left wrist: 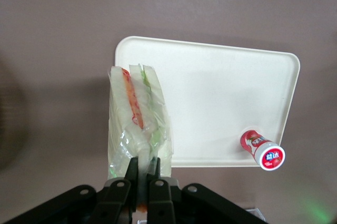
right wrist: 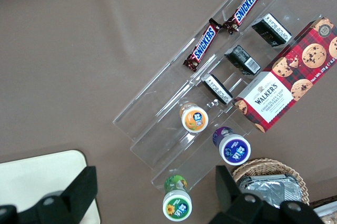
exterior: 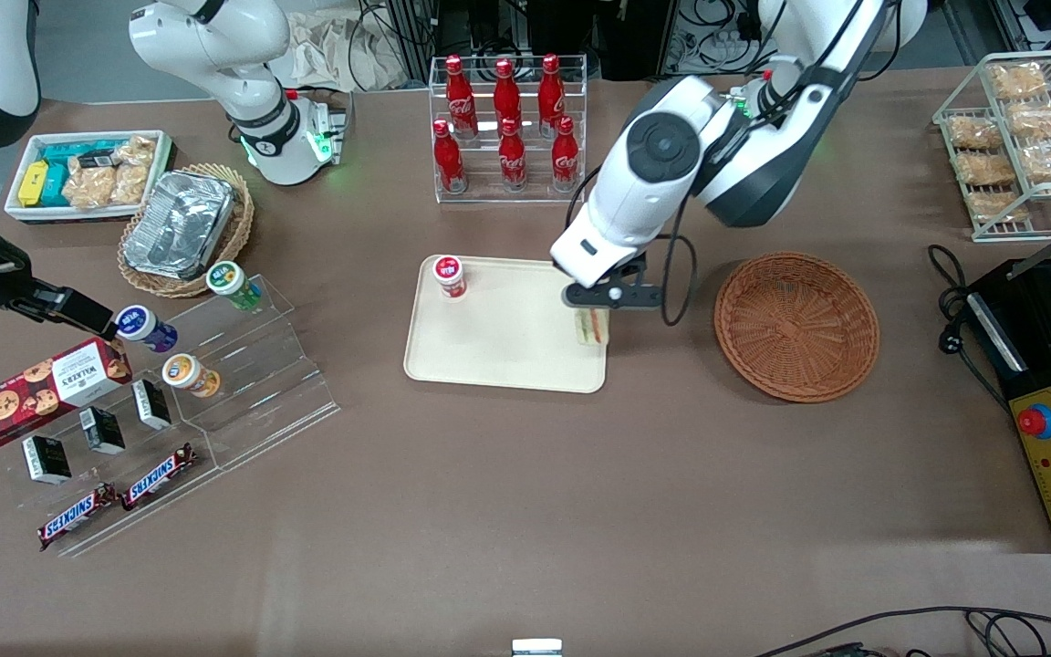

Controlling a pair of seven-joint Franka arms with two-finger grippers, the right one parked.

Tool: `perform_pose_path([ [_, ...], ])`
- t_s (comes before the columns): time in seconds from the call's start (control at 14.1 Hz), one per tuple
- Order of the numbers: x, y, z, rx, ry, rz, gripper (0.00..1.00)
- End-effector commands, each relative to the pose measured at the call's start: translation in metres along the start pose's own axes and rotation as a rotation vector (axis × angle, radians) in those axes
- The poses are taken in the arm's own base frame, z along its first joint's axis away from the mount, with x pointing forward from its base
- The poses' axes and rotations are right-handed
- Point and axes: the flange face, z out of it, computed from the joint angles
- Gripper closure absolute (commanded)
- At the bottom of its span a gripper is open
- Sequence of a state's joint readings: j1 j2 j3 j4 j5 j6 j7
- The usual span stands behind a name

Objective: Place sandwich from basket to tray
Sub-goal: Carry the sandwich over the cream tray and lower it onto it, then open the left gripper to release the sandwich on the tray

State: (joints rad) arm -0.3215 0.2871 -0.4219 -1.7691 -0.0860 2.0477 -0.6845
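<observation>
The sandwich (left wrist: 138,121), a wedge of white bread with orange, red and green layers in clear wrap, hangs from my left gripper (left wrist: 142,167), which is shut on its wrap. In the front view the gripper (exterior: 589,276) holds the sandwich (exterior: 591,328) over the cream tray (exterior: 498,347), at the tray edge that faces the basket. The tray (left wrist: 221,97) also carries a small red-capped cup (left wrist: 263,151), the same cup (exterior: 449,276) standing at the corner toward the cola rack. The round reddish-brown basket (exterior: 796,326) sits empty beside the tray, toward the working arm's end.
A clear rack of red cola bottles (exterior: 507,128) stands farther from the front camera than the tray. A stepped acrylic display (exterior: 215,365) with cups and snack bars lies toward the parked arm's end. A wire rack of pastries (exterior: 1023,137) and a black control box (exterior: 1050,429) are toward the working arm's end.
</observation>
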Motion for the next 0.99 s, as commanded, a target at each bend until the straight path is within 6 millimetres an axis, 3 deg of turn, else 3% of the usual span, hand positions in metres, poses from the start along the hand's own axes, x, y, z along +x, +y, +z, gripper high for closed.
perform_pose_path([
  [0.0, 0.003, -0.004, 0.041, -0.019, -0.003, -0.003, 1.00],
  [0.21, 0.005, -0.006, 0.084, -0.031, -0.011, -0.004, 1.00],
  [0.35, 0.003, 0.001, 0.101, -0.037, -0.011, 0.014, 1.00],
  [0.57, 0.005, 0.001, 0.121, -0.033, 0.010, 0.030, 1.00],
  [0.78, 0.004, -0.003, 0.128, -0.026, 0.007, 0.036, 1.00],
  [0.85, 0.007, -0.007, 0.128, -0.014, 0.015, 0.038, 0.92],
  [0.92, 0.008, -0.009, 0.128, -0.009, 0.019, 0.040, 0.48],
])
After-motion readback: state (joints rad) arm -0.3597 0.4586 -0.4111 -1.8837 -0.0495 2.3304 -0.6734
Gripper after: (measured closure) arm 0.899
